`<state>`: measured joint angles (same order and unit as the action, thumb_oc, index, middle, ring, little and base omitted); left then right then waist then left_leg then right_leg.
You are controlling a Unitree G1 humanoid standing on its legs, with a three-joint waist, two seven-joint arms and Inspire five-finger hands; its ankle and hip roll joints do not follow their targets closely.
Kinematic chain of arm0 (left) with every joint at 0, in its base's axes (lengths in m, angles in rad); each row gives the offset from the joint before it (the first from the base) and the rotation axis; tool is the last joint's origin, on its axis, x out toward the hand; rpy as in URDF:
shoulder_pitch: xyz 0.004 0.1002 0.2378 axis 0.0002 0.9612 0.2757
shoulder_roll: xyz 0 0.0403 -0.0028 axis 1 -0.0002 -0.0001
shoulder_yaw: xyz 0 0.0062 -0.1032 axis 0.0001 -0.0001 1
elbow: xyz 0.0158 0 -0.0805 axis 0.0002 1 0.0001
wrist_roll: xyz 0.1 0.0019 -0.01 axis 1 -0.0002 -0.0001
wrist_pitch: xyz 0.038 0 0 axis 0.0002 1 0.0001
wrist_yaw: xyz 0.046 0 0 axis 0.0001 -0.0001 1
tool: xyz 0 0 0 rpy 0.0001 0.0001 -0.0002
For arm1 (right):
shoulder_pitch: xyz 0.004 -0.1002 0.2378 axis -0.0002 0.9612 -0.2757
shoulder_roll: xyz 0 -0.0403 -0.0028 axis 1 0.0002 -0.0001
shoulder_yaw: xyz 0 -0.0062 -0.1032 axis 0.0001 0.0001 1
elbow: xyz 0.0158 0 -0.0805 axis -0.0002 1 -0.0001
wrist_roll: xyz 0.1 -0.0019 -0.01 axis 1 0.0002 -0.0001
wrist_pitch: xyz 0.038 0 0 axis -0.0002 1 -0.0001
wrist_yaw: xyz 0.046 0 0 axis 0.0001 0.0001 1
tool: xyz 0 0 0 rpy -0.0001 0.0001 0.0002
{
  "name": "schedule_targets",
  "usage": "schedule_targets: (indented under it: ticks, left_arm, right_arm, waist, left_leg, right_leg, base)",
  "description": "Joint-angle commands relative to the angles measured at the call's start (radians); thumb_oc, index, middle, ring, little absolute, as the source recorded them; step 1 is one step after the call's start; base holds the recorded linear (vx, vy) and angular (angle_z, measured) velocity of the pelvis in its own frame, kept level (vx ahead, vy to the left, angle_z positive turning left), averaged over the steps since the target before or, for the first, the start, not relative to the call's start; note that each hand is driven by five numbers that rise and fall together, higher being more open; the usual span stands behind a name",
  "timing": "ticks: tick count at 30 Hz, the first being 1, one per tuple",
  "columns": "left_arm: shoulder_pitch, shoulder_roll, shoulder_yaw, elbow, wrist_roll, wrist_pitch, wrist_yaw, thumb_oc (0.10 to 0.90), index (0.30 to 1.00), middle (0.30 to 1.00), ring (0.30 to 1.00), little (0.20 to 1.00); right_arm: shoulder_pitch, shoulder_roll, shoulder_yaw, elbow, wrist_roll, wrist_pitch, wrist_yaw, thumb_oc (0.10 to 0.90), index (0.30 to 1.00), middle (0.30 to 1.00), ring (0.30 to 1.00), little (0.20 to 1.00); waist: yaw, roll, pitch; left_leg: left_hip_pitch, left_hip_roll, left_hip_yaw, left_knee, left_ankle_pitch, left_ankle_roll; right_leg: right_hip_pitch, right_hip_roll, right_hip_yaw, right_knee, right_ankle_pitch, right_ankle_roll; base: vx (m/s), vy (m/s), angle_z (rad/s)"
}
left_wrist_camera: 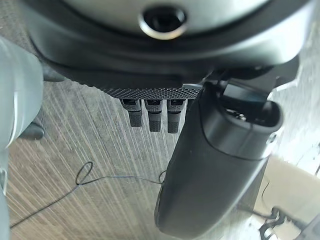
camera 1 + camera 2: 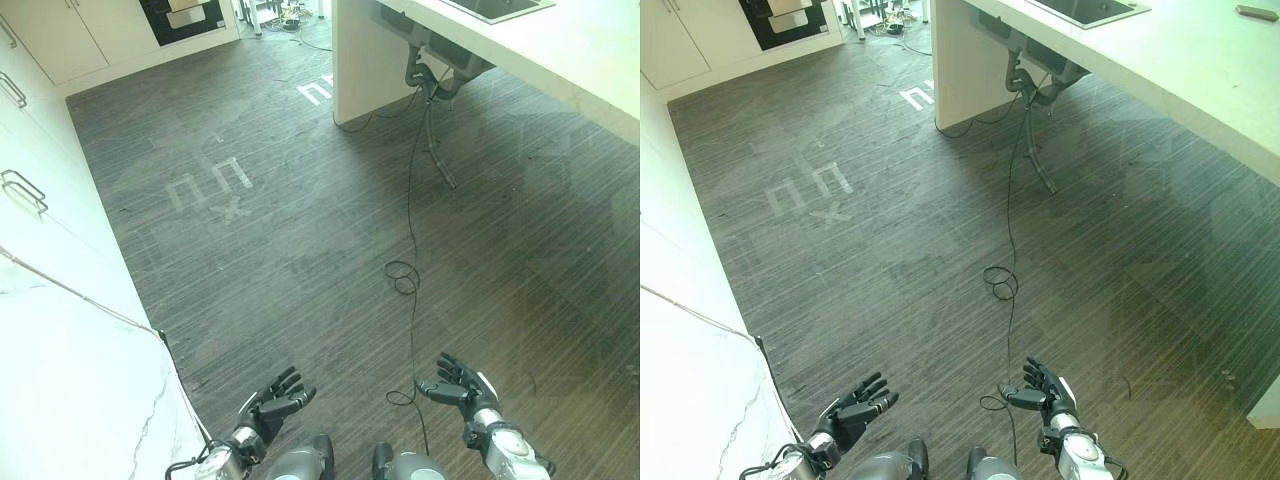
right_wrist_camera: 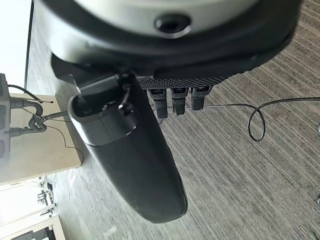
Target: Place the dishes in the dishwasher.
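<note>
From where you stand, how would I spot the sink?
Look at the white counter running along the far right. The sink is the grey rectangular basin sunk into its far end, above grey drain pipes hanging under the counter; nothing else is recessed there.

— What do you have around you?

— You stand on an open floor (image 2: 330, 230). A countertop (image 2: 70, 390) runs along your left side, and cabinets with handles (image 2: 25, 190) line that same side further ahead. To your front right stands an island counter (image 2: 1200, 80) with a sink (image 2: 1085, 10) set into its far end, and pipes (image 2: 1025, 75) hang beneath it.

— And the hands?

— Your left hand (image 2: 275, 400) and right hand (image 2: 460, 385) hover low before you, well apart, fingers spread over bare floor. Tape marks (image 2: 210, 185) lie on the floor ahead, left of the island.
</note>
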<state>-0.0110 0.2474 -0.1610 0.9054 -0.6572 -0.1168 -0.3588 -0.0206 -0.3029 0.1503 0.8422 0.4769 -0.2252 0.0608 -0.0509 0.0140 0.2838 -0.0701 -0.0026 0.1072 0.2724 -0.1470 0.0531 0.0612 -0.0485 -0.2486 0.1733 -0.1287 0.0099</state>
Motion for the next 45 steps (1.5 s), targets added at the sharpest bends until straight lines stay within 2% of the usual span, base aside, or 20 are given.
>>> schedule_targets:
  ticks: [1, 3, 7, 9, 11, 13, 15, 18, 22, 23, 25, 26, 28, 32, 33, 34, 37, 39, 43, 45]
  left_arm:
    - [-0.053, -0.025, -0.030, -0.031, 0.065, -0.099, 0.016, 0.800, 0.900, 0.900, 0.900, 0.900]
    - [-0.064, -0.020, -0.027, -0.032, 0.106, -0.102, 0.026, 0.800, 0.900, 0.900, 0.900, 0.900]
    - [-0.077, -0.023, -0.021, -0.033, 0.078, -0.116, 0.034, 0.800, 0.900, 0.900, 0.900, 0.900]
    - [-0.082, -0.022, -0.005, -0.034, 0.090, -0.121, 0.019, 0.800, 0.900, 0.900, 0.900, 0.900]
    - [-0.073, -0.028, -0.004, -0.033, 0.108, -0.137, 0.021, 0.800, 0.900, 0.900, 0.900, 0.900]
    - [-0.052, -0.036, -0.003, -0.029, 0.116, -0.158, 0.025, 0.800, 0.900, 0.900, 0.900, 0.900]
    - [-0.043, -0.041, -0.006, -0.020, 0.125, -0.149, 0.025, 0.800, 0.900, 0.900, 0.900, 0.900]
    - [-0.039, -0.039, -0.007, -0.017, 0.114, -0.151, 0.020, 0.800, 0.900, 0.900, 0.900, 0.900]
    - [-0.009, -0.042, 0.021, 0.022, 0.141, -0.139, 0.048, 0.800, 0.900, 0.900, 0.900, 0.900]
    - [-0.009, -0.040, 0.016, 0.041, 0.171, -0.143, 0.044, 0.800, 0.900, 0.900, 0.900, 0.900]
    - [-0.017, -0.032, -0.009, 0.070, 0.187, -0.155, 0.053, 0.800, 0.900, 0.900, 0.900, 0.900]
    - [-0.025, -0.023, -0.019, 0.073, 0.193, -0.156, 0.065, 0.800, 0.900, 0.900, 0.900, 0.900]
    - [-0.047, -0.011, -0.037, 0.083, 0.178, -0.164, 0.079, 0.800, 0.900, 0.900, 0.900, 0.900]
    - [-0.103, 0.016, -0.025, 0.057, 0.193, -0.133, 0.065, 0.800, 0.900, 0.900, 0.900, 0.900]
    - [-0.110, 0.020, -0.024, 0.057, 0.196, -0.129, 0.064, 0.800, 0.900, 0.900, 0.900, 0.900]
    - [-0.114, 0.020, -0.020, 0.063, 0.191, -0.123, 0.064, 0.800, 0.900, 0.900, 0.900, 0.900]
    - [-0.097, 0.009, -0.028, 0.076, 0.208, -0.127, 0.063, 0.800, 0.900, 0.900, 0.900, 0.900]
    - [-0.077, -0.009, -0.045, 0.089, 0.234, -0.131, 0.078, 0.800, 0.900, 0.900, 0.900, 0.900]
    - [-0.055, -0.022, -0.034, 0.113, 0.228, -0.088, 0.101, 0.800, 0.900, 0.900, 0.900, 0.900]
    - [-0.032, -0.039, -0.022, 0.156, 0.237, -0.056, 0.133, 0.800, 0.900, 0.900, 0.900, 0.900]
  right_arm:
    - [-0.056, -0.051, -0.007, -0.029, 0.053, -0.092, 0.016, 0.800, 0.900, 0.900, 0.900, 0.900]
    - [-0.046, -0.059, -0.012, -0.046, 0.059, -0.068, 0.018, 0.800, 0.900, 0.900, 0.900, 0.900]
    - [-0.050, -0.076, -0.016, -0.065, 0.050, -0.075, 0.036, 0.800, 0.900, 0.900, 0.900, 0.900]
    - [-0.045, -0.083, -0.022, -0.065, 0.041, -0.075, 0.003, 0.800, 0.900, 0.900, 0.900, 0.900]
    - [-0.047, -0.082, -0.024, -0.057, 0.025, -0.072, -0.010, 0.800, 0.900, 0.900, 0.900, 0.900]
    - [-0.052, -0.085, -0.015, -0.053, 0.006, -0.056, -0.034, 0.800, 0.900, 0.900, 0.900, 0.900]
    - [-0.048, -0.091, -0.009, -0.050, 0.013, -0.049, -0.052, 0.800, 0.900, 0.900, 0.900, 0.900]
    - [-0.051, -0.106, -0.009, -0.055, 0.006, -0.059, -0.054, 0.800, 0.900, 0.900, 0.900, 0.900]
    - [-0.059, -0.084, -0.026, -0.021, 0.005, -0.055, -0.046, 0.800, 0.900, 0.900, 0.900, 0.900]
    - [-0.055, -0.074, -0.034, -0.012, -0.018, -0.063, -0.041, 0.800, 0.900, 0.900, 0.900, 0.900]
    - [-0.054, -0.062, -0.036, -0.016, -0.036, -0.083, -0.059, 0.800, 0.900, 0.900, 0.900, 0.900]
    - [-0.063, -0.060, -0.033, -0.018, -0.025, -0.083, -0.061, 0.800, 0.900, 0.900, 0.900, 0.900]
    - [-0.083, -0.056, -0.024, -0.004, -0.021, -0.101, -0.063, 0.800, 0.900, 0.900, 0.900, 0.900]
    - [-0.112, -0.064, -0.019, -0.009, -0.012, -0.113, -0.082, 0.800, 0.900, 0.900, 0.900, 0.900]
    - [-0.114, -0.068, -0.022, -0.006, -0.004, -0.114, -0.075, 0.800, 0.900, 0.900, 0.900, 0.900]
    - [-0.114, -0.075, -0.027, -0.003, -0.007, -0.117, -0.053, 0.800, 0.900, 0.900, 0.900, 0.900]
    - [-0.104, -0.071, -0.036, 0.002, -0.010, -0.123, -0.036, 0.800, 0.900, 0.900, 0.900, 0.900]
    - [-0.095, -0.065, -0.040, -0.005, -0.012, -0.111, -0.040, 0.800, 0.900, 0.900, 0.900, 0.900]
    - [-0.080, -0.055, -0.021, -0.010, -0.002, -0.106, -0.052, 0.800, 0.900, 0.900, 0.900, 0.900]
    - [-0.081, -0.068, -0.012, -0.021, -0.001, -0.105, -0.042, 0.800, 0.900, 0.900, 0.900, 0.900]
  waist:
    - [-0.019, 0.041, -0.029]
    - [-0.027, 0.042, -0.025]
    - [-0.021, 0.021, 0.001]
    - [-0.004, 0.002, 0.048]
    - [0.010, 0.006, 0.060]
    - [0.039, 0.007, 0.071]
    - [0.051, 0.031, 0.080]
    - [0.057, 0.031, 0.079]
    - [0.088, 0.012, 0.016]
    - [0.083, 0.008, -0.002]
    - [0.066, 0.002, -0.009]
    - [0.061, 0.003, -0.005]
    - [0.052, 0.009, 0.007]
    - [0.025, 0.045, 0.049]
    - [0.021, 0.050, 0.054]
    - [0.008, 0.054, 0.060]
    - [-0.008, 0.048, 0.051]
    - [-0.019, 0.049, 0.044]
    - [-0.028, 0.047, 0.018]
    - [-0.037, 0.050, -0.002]
  left_leg:
    - [0.049, 0.102, 0.060, 0.028, -0.123, -0.070]
    - [0.051, 0.107, 0.055, 0.028, -0.111, -0.079]
    - [0.110, 0.045, 0.067, 0.028, -0.101, -0.052]
    - [-0.043, 0.051, 0.077, 0.254, 0.004, -0.086]
    - [-0.072, 0.027, 0.066, 0.193, 0.038, -0.095]
    - [-0.129, 0.009, 0.036, 0.046, 0.138, -0.118]
    - [-0.266, 0.064, 0.038, 0.028, 0.180, -0.144]
    - [-0.291, 0.077, 0.061, 0.028, 0.158, -0.139]
    - [-0.226, 0.012, 0.055, 0.028, 0.053, -0.073]
    - [-0.201, -0.006, 0.062, 0.028, 0.021, -0.040]
    - [-0.155, -0.046, 0.076, 0.028, -0.029, 0.025]
    - [-0.143, -0.055, 0.073, 0.028, -0.048, 0.044]
    - [-0.129, -0.054, 0.077, 0.028, -0.066, 0.055]
    - [-0.065, -0.015, 0.069, 0.028, -0.096, 0.037]
    - [-0.061, -0.010, 0.063, 0.028, -0.098, 0.036]
    - [-0.041, -0.004, 0.057, 0.028, -0.113, 0.037]
    - [0.012, -0.014, 0.050, 0.028, -0.168, 0.049]
    - [0.053, -0.023, 0.039, 0.028, -0.208, 0.057]
    - [0.107, -0.027, 0.029, 0.028, -0.219, 0.047]
    - [0.183, -0.022, 0.019, 0.028, -0.224, 0.015]
  right_leg:
    - [-0.039, 0.012, 0.001, 0.127, -0.180, -0.013]
    - [-0.040, 0.020, 0.008, 0.127, -0.183, -0.022]
    - [-0.025, 0.005, 0.045, 0.127, -0.182, -0.035]
    - [0.006, 0.017, 0.056, 0.127, -0.173, -0.059]
    - [0.018, 0.026, 0.067, 0.127, -0.177, -0.051]
    - [0.037, 0.035, 0.076, 0.127, -0.189, -0.047]
    - [0.070, 0.059, 0.054, 0.127, -0.210, -0.062]
    - [0.094, 0.044, 0.045, 0.127, -0.232, -0.062]
    - [0.209, 0.020, 0.055, 0.127, -0.243, -0.015]
    - [0.219, 0.004, 0.040, 0.180, -0.178, 0.014]
    - [0.104, -0.053, 0.019, 0.531, -0.033, 0.087]
    - [0.034, -0.067, 0.020, 0.636, 0.008, 0.106]
    - [-0.041, -0.073, 0.008, 0.686, -0.010, 0.093]
    - [-0.184, -0.039, -0.048, 0.452, -0.081, 0.064]
    - [-0.198, -0.036, -0.052, 0.404, -0.072, 0.064]
    - [-0.236, -0.032, -0.042, 0.281, -0.033, 0.069]
    - [-0.275, -0.037, -0.023, 0.127, 0.055, 0.100]
    - [-0.319, -0.047, -0.013, 0.127, 0.091, 0.113]
    - [-0.259, -0.018, -0.008, 0.127, 0.016, 0.070]
    - [-0.216, 0.014, 0.004, 0.127, -0.031, 0.028]
  base:
    - [0.06, -0.157, 0.16]
    - [0.17, -0.142, 0.13]
    - [0.17, -0.126, 0.00]
    - [0.28, -0.206, 0.08]
    - [0.29, 0.008, 0.31]
    - [0.40, 0.125, -0.17]
    - [0.45, 0.222, -0.37]
    - [0.35, 0.275, -0.26]
    - [0.47, 0.373, -0.64]
    - [0.53, 0.466, -0.64]
    - [0.33, 0.444, 0.05]
    - [0.08, 0.291, 0.36]
    - [0.06, 0.192, 0.02]
    - [0.06, 0.036, 0.06]
    - [0.12, -0.066, 0.72]
    - [0.18, -0.091, 0.60]
    - [0.31, -0.154, -0.14]
    - [0.46, -0.250, -0.10]
    - [0.44, -0.321, 0.25]
    - [0.63, -0.438, 0.28]
